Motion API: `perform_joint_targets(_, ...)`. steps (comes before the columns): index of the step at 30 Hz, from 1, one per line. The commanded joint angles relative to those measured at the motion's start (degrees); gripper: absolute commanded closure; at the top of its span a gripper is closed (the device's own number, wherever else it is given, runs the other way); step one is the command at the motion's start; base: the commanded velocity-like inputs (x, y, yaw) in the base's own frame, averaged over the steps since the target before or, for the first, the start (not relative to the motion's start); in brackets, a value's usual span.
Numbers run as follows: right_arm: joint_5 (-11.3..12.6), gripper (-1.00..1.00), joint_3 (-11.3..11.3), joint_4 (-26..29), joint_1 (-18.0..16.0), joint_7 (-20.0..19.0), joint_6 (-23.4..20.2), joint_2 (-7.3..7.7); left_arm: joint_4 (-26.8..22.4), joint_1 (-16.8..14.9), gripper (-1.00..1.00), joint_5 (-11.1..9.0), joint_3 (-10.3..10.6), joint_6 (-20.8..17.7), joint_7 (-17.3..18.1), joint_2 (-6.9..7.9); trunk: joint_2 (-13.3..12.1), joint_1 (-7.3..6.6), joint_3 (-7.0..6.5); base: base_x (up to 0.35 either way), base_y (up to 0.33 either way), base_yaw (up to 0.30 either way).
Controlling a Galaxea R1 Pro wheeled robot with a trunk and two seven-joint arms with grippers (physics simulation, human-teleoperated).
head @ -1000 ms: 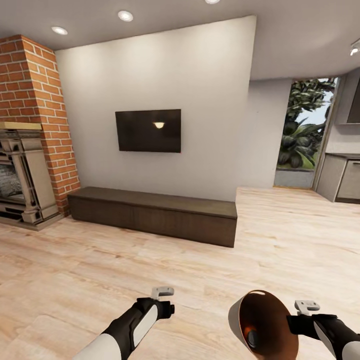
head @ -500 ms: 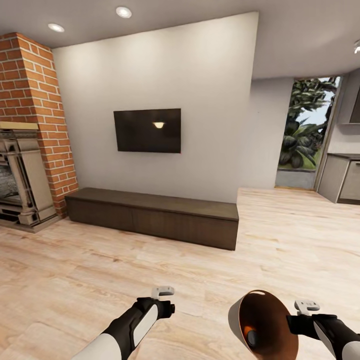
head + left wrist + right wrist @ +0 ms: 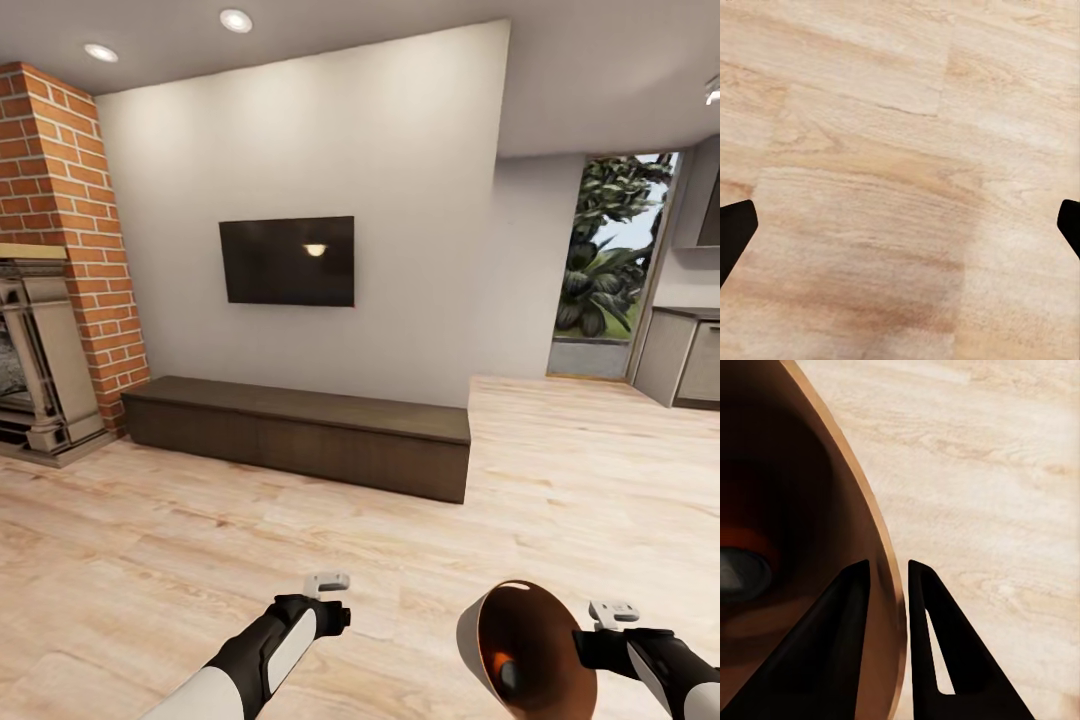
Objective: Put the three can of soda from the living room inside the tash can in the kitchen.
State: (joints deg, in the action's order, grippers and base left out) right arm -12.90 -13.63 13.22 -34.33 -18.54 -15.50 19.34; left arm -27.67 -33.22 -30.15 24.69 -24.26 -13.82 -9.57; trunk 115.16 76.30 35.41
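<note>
Right gripper [image 3: 889, 585] pinched on the rim of the bin [image 3: 520, 650], low right of the head view. Probably light and stiff; thin rim, easy to tip. Can [image 3: 500, 668] inside. Left gripper [image 3: 327, 581] wide open, holding nothing, above the floor [image 3: 560, 480].

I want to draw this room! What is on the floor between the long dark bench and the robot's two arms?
Nothing: in the head view, bare wooden floor runs from the long dark bench to both arms.
</note>
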Motion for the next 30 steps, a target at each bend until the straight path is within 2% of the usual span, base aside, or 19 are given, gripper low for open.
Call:
perform_joint_targets(1,0.6,1.0,-0.52,0.09,-0.04,-0.18,-0.06,0.0,0.0,0.0,-1.0,0.0,0.0,0.01,0.01,0.0,0.0,0.0,-0.01,0.075,-0.013,0.0)
perform_joint_targets(6,0.6,1.0,-0.52,0.11,-0.04,-0.17,-0.06,0.0,-0.01,0.0,-1.0,-0.02,0.0,0.01,0.02,-0.01,0.0,0.0,-0.01,0.038,-0.006,0.0)
perform_joint_targets(30,0.6,1.0,-0.52,0.11,-0.04,-0.16,-0.06,0.07,-0.63,0.0,-1.0,-0.05,0.0,0.06,0.02,-0.01,0.0,0.0,-0.01,-0.062,0.0,0.0)
